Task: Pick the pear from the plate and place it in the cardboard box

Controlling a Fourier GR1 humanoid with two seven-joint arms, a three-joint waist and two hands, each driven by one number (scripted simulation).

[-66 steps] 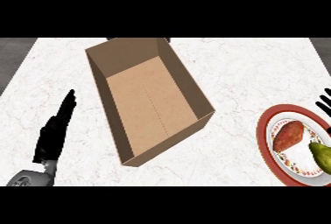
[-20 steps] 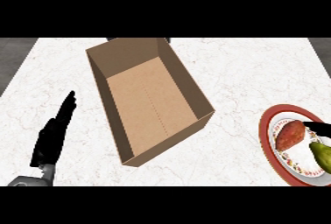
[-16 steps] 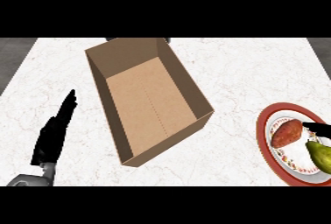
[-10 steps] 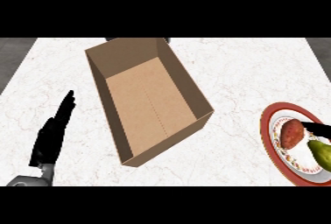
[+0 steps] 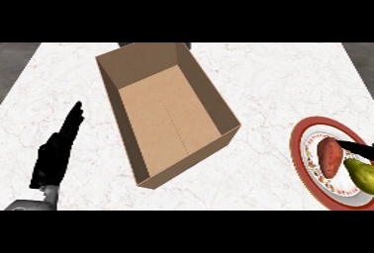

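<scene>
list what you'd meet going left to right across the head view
left hand → cardboard box → plate → reddish food → pear

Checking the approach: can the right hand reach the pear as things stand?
Probably yes: the right hand shows at the right edge, close above the pear; nothing covers it, only a reddish vegetable lies beside it on the plate.
</scene>
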